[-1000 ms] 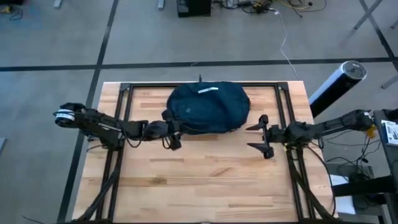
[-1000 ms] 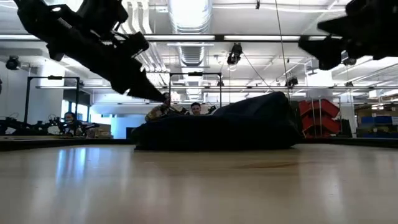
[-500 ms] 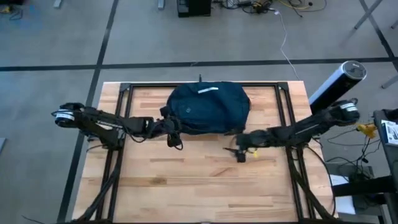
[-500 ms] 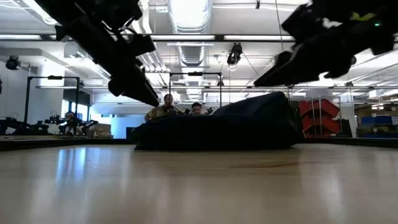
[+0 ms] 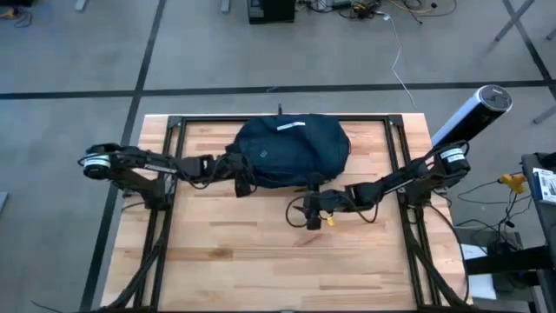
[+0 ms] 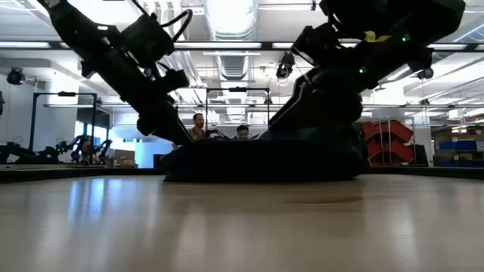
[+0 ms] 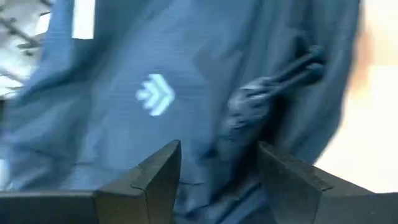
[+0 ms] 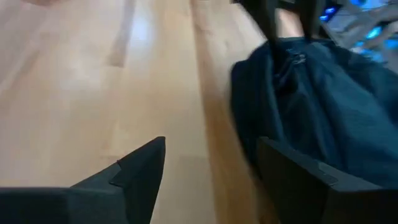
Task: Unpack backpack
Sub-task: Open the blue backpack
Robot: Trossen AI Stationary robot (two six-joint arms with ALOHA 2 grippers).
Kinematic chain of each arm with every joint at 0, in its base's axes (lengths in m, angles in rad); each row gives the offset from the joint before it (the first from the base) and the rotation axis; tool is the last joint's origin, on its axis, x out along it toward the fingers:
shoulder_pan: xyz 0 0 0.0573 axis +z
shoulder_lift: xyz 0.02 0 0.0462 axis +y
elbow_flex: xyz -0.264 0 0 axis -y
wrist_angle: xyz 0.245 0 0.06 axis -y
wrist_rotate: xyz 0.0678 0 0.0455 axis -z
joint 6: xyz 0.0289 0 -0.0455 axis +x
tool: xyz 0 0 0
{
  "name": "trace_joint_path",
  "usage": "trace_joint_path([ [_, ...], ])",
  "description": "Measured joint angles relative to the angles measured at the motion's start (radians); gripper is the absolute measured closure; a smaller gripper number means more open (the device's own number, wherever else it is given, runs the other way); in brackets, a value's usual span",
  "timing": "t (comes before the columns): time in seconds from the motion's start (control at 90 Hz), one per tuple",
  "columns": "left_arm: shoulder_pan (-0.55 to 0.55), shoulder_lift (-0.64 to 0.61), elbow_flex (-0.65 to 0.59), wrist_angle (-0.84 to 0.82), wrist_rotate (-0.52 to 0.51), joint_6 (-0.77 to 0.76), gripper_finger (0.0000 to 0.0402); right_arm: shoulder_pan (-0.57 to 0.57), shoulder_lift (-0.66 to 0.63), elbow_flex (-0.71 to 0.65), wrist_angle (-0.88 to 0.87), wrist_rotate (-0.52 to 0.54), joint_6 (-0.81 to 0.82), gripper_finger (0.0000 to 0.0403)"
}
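The backpack (image 5: 291, 149) is lying closed at the back middle of the bench (image 5: 261, 252), white stripe uppermost, with nothing yet taken out of it. The right claw (image 5: 306, 211) has swept in from the right side of the bench over the last second and is now hanging just in front of the backpack's near edge, fingers apart and holding nothing; its wrist view is showing bare wood between the fingers and the navy fabric just beside them. The left claw (image 5: 243, 176) has crept closer over the same interval and is now pressing up against the bag's left flank, fingers apart, with a zipper pull or strap (image 7: 273, 87) lying just ahead of them in the wrist view. Judgement: both arms are closing on the bag to open it, so the unpacking proper is not yet begun. A black frame (image 5: 174, 126) is running round the bench edges, clear of the work. In the low view, people (image 6: 198, 127) are sitting in the room behind the bag. The floppy fabric may be hindering a clean grip on the zipper.
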Motion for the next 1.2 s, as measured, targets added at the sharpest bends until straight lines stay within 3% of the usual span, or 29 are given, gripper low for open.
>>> trace_joint_path([
  [0.156, -0.024, 0.099, -0.014, 0.126, 0.202, -0.115, 0.0225, 0.0, -0.018, 0.0, 0.001, 0.022, -0.004, 0.0182],
  [0.278, -0.103, 0.224, -0.013, 0.249, 0.237, -0.186, 0.0234, 0.0, -0.024, 0.001, -0.001, 0.021, 0.002, 0.019],
  [0.422, -0.238, 0.324, 0.057, 0.282, 0.206, -0.203, 0.0242, 0.0, -0.023, 0.001, -0.044, -0.038, 0.026, 0.0195],
  [0.667, -0.412, 0.308, 0.24, 0.027, -0.023, -0.134, 0.0244, 0.017, -0.02, 0.001, -0.064, -0.169, 0.079, 0.0191],
  [1.0, -0.435, 0.308, 0.247, 0.029, -0.045, -0.16, 0.0243, 0.077, 0.049, 0.001, 0.004, -0.18, 0.049, 0.0196],
  [1.2, -0.457, 0.308, 0.236, 0.096, -0.052, -0.167, 0.0243, 0.097, 0.096, 0.011, 0.05, -0.131, -0.004, 0.0199],
])
